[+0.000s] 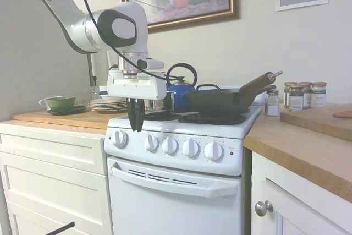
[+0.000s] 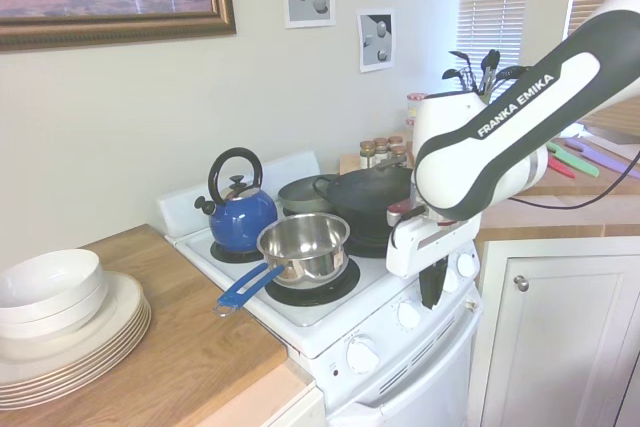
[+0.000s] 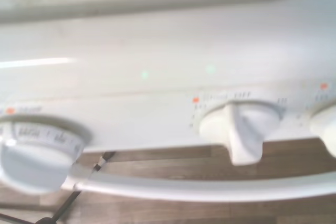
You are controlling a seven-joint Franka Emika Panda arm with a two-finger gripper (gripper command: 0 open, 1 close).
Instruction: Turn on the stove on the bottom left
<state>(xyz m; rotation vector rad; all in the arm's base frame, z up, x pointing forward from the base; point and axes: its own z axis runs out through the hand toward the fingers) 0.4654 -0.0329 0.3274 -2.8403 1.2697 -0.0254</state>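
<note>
The stove [image 1: 181, 191] is a narrow white range with a row of round white knobs across its front panel. Its leftmost knob [image 1: 120, 138] and the second knob [image 1: 151, 142] sit just below my gripper [image 1: 135, 127], which hangs fingers-down in front of the panel between these two. The dark fingers look pressed together with nothing held. From the other side, the gripper [image 2: 432, 299] hovers over the panel edge near a knob [image 2: 407, 314]. In the wrist view, one knob [image 3: 239, 127] stands close and another knob [image 3: 37, 150] is blurred. A small red light [image 1: 231, 153] sits right of the knobs.
On the burners stand a steel pot with a blue handle [image 2: 303, 244], a blue kettle [image 2: 238, 215] and a black wok [image 1: 220, 100]. Stacked plates [image 1: 108, 104] and a green cup [image 1: 59, 102] sit on the left counter, spice jars [image 1: 301, 96] on the right. The oven handle [image 1: 173, 180] juts out below.
</note>
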